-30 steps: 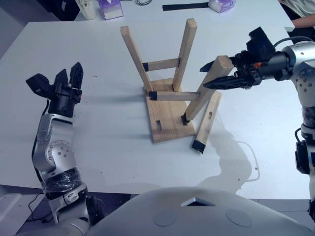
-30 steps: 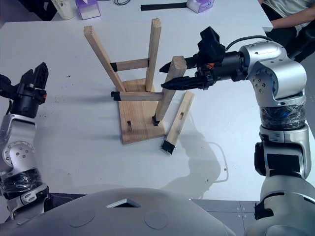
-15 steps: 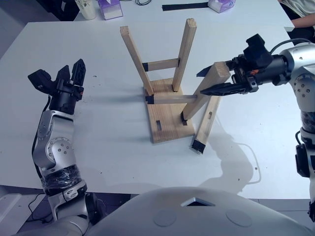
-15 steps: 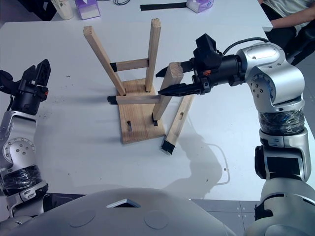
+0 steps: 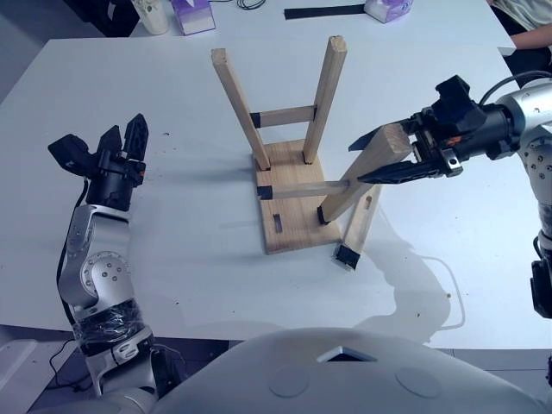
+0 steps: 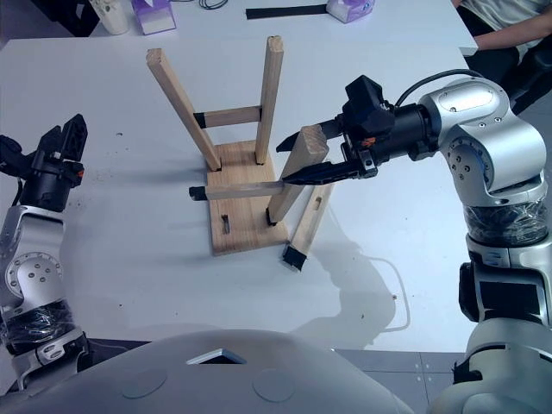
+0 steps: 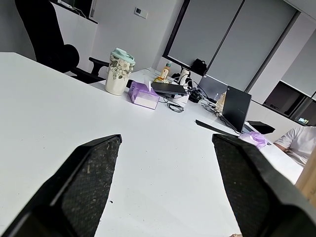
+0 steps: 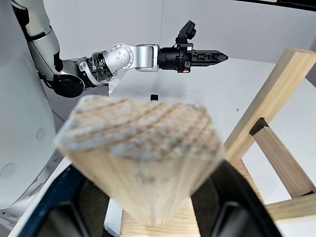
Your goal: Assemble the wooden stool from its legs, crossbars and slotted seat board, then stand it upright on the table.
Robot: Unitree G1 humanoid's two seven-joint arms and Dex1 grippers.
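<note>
Beneath your right claw (image 5: 358, 162), the table (image 5: 172, 259) carries the slotted seat board (image 5: 297, 228), which lies flat just past the fingertips. Farther past them stand two joined legs (image 5: 237, 108). Your claw pinches the third leg (image 5: 366, 177) near its top; it leans with its foot at the board's edge. Directly under the claw lies the fourth leg (image 5: 358, 226), loose. The held leg's crossbar (image 5: 302, 187) points away from the claw. The step in hand is probably seating leg three. Next, tip it upright and press it home. Your left claw (image 5: 99, 142) hangs spread, well apart.
</note>
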